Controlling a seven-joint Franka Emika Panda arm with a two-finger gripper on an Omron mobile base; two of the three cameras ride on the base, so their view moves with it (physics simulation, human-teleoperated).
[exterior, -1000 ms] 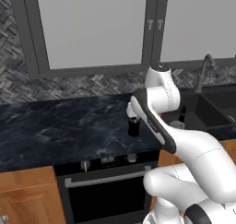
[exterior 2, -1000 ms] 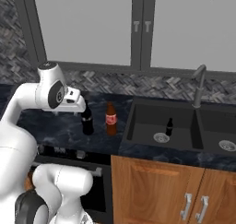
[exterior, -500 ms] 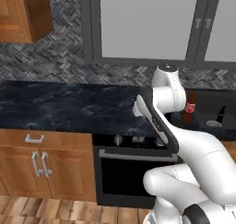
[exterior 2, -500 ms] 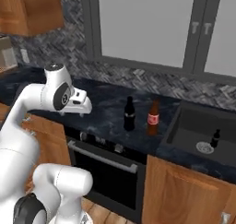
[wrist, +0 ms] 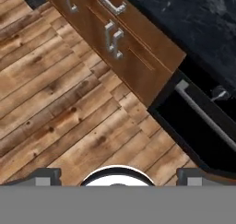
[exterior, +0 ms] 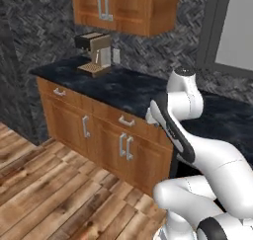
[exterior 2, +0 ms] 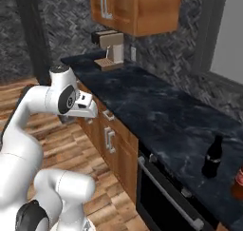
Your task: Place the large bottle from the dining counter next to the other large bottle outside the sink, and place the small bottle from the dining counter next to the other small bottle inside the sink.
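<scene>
The end effector (wrist: pixel 118 174) hangs above the wood floor (wrist: pixel 55 103), its 2 finger tips (wrist: pixel 44 176) spread wide at the bottom of the hand view with nothing between them. Just beyond it in that view stand the wooden base cabinets (wrist: pixel 124 48) and, beside them, the black oven front with its long handle (wrist: pixel 205 117); the dark stone counter (exterior 2: pixel 156 106) lies over both. In the right base view the white arm (exterior 2: pixel 61 94) is raised in front of the cabinets, with the hand level with the counter edge. On the counter, above the oven, stands a dark large bottle (exterior 2: pixel 212 157), upright and free of any grip, and just past it at the picture's edge shows part of a reddish bottle (exterior 2: pixel 238 183). Farther along the counter, away from the oven, a coffee machine (exterior 2: pixel 110 49) sits against the herringbone wall, directly below a wooden wall cabinet (exterior 2: pixel 137 9).
</scene>
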